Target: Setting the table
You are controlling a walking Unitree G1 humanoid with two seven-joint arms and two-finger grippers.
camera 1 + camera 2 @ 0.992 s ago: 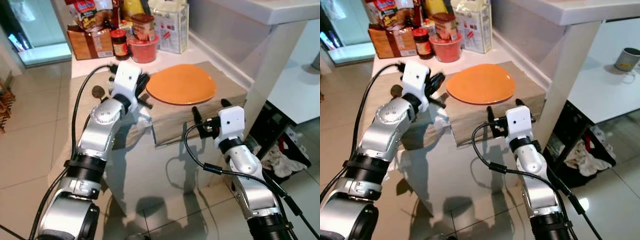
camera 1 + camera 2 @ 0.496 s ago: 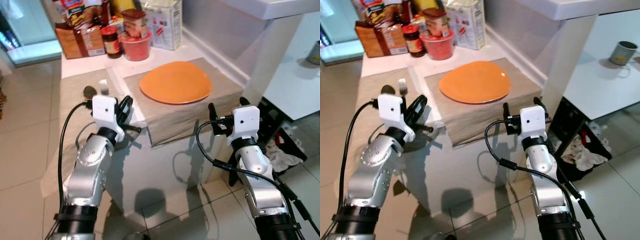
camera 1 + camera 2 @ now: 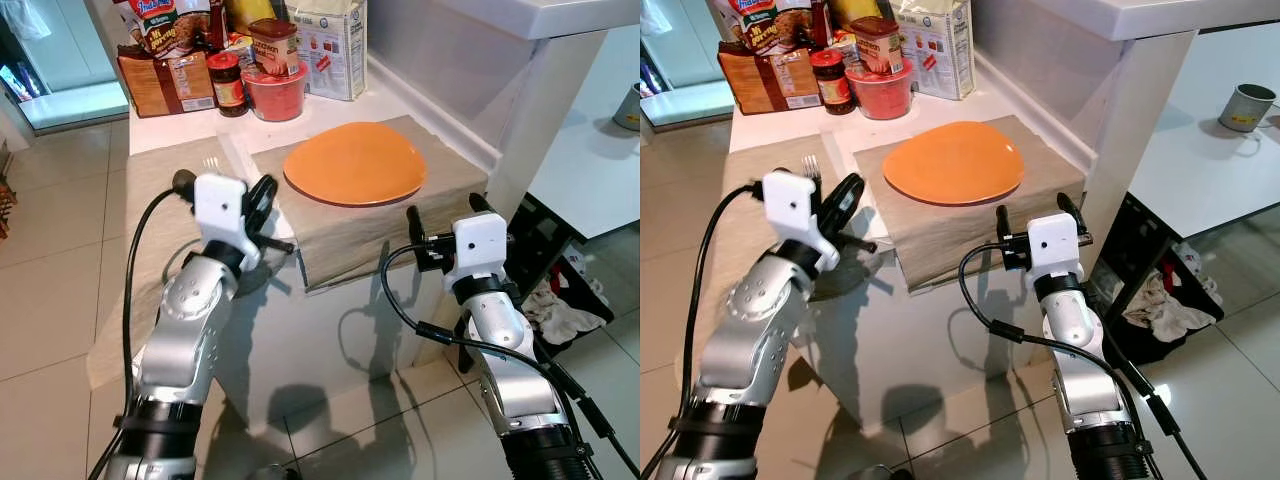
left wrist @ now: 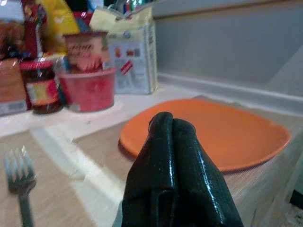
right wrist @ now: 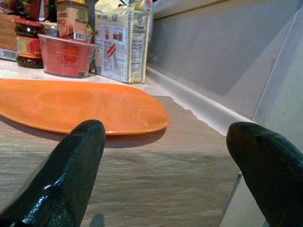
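I see the white counter (image 3: 180,130) carrying two beige placemats; the right placemat (image 3: 370,225) holds the orange plate (image 3: 355,163) at its centre. My left gripper (image 3: 263,200) hovers over the gap between the mats, fingers pressed together and holding nothing. My right gripper (image 3: 442,215) sits at the mat's near edge, fingers spread wide. A fork (image 4: 20,182) lies on the left placemat (image 3: 160,190).

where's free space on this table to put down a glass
Bare placemat lies to the right of the orange plate, toward the wall, and along its near edge before the open right end effector. The far end is crowded with jars and boxes. A fork lies on the left mat.
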